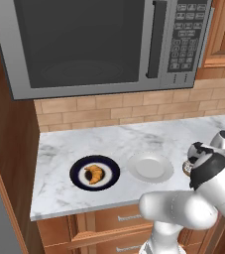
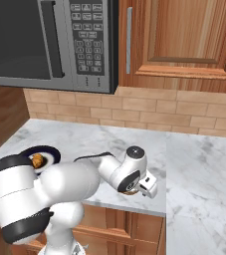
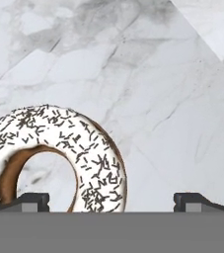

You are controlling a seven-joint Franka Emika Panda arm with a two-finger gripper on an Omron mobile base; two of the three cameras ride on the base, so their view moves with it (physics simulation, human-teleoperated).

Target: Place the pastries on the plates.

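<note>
Hand view: tool [image 3: 111, 201] spread wide, gripping nothing, over the sprinkled doughnut [image 3: 59, 153]; base views: microwave [image 1: 99, 44] keypad writing unreadable.

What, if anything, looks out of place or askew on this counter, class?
Nothing is spilled or damaged. The croissant sits on the navy plate, while the white plate is bare. The doughnut lies flat on the marble counter, off-centre toward one fingertip of the open gripper rather than midway between them.
</note>
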